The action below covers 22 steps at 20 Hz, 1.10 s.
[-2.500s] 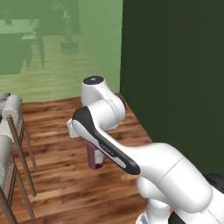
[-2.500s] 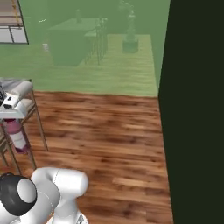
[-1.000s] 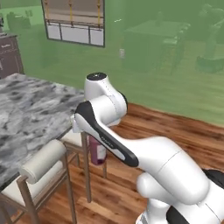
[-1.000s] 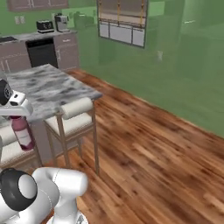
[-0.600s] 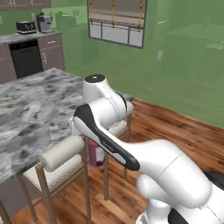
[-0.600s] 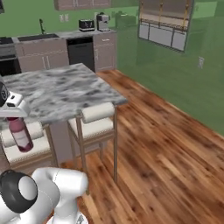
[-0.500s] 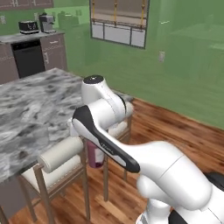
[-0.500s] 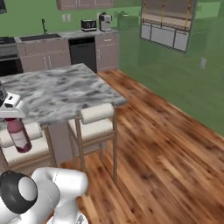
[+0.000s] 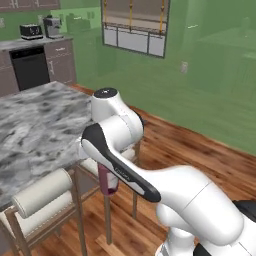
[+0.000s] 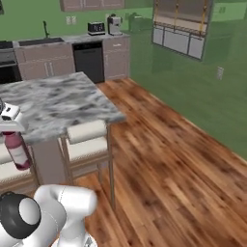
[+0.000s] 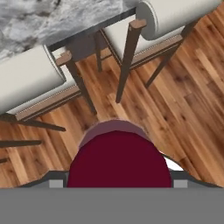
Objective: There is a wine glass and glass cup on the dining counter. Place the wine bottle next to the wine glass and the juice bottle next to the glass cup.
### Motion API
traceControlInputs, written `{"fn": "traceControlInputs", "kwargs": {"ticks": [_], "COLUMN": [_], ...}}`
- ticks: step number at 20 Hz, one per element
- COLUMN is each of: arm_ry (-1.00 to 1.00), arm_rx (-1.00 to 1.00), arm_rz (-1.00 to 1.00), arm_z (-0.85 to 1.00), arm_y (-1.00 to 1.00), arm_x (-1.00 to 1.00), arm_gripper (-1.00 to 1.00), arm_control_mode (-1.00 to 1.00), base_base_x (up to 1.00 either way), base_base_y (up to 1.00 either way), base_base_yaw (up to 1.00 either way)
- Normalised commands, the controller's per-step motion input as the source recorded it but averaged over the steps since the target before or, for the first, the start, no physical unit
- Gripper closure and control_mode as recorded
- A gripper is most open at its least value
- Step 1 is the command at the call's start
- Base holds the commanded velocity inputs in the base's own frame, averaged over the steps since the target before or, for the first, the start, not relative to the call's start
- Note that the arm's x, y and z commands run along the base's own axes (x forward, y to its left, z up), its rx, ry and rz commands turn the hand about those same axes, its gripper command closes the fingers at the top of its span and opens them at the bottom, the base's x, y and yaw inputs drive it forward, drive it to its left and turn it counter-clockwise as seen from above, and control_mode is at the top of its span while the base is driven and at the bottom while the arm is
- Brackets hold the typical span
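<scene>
My gripper (image 10: pixel 10 131) is shut on the juice bottle (image 10: pixel 18 150), a small dark red bottle that hangs upright in the air beside the dining counter (image 10: pixel 53 103). In the left base view the juice bottle (image 9: pixel 107 180) shows below my forearm, in front of the dining counter (image 9: pixel 35 130). In the hand view its maroon cap (image 11: pixel 119 162) sits between the fingertips, above the wooden floor and just off the edge of the dining counter (image 11: pixel 52 17). The wine bottle, wine glass and glass cup are out of view.
Cushioned wooden stools (image 10: pixel 87 137) (image 9: pixel 42 192) (image 11: pixel 26 78) line the counter's near side, right under and beside the bottle. A wall counter with a dishwasher (image 10: pixel 89 60), toaster and coffee machine stands at the back. Open wooden floor (image 10: pixel 178 159) lies to the right.
The whole picture has shifted as the base drove and turned: the dining counter and stools have come into view and slid across. The juice bottle stays in my gripper.
</scene>
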Motion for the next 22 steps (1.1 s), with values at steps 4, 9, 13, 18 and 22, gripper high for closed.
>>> {"fn": "traceControlInputs", "kwargs": {"ticks": [4,9,13,18,22], "arm_ry": [0.0,0.0,0.0,0.0,0.0], "arm_rx": [0.0,0.0,0.0,0.0,0.0], "arm_rz": [0.0,0.0,0.0,0.0,0.0], "arm_z": [0.0,0.0,0.0,0.0,0.0], "arm_y": [0.0,0.0,0.0,0.0,0.0], "arm_x": [0.0,0.0,0.0,0.0,0.0], "arm_gripper": [1.0,1.0,1.0,1.0,1.0], "arm_control_mode": [1.0,1.0,1.0,1.0,1.0], "base_base_x": [0.48,0.57,0.55,0.53,0.56], "base_base_y": [-0.39,-0.11,-0.07,-0.09,-0.12], "base_base_yaw": [0.08,0.42,0.54,0.51,0.38]}}
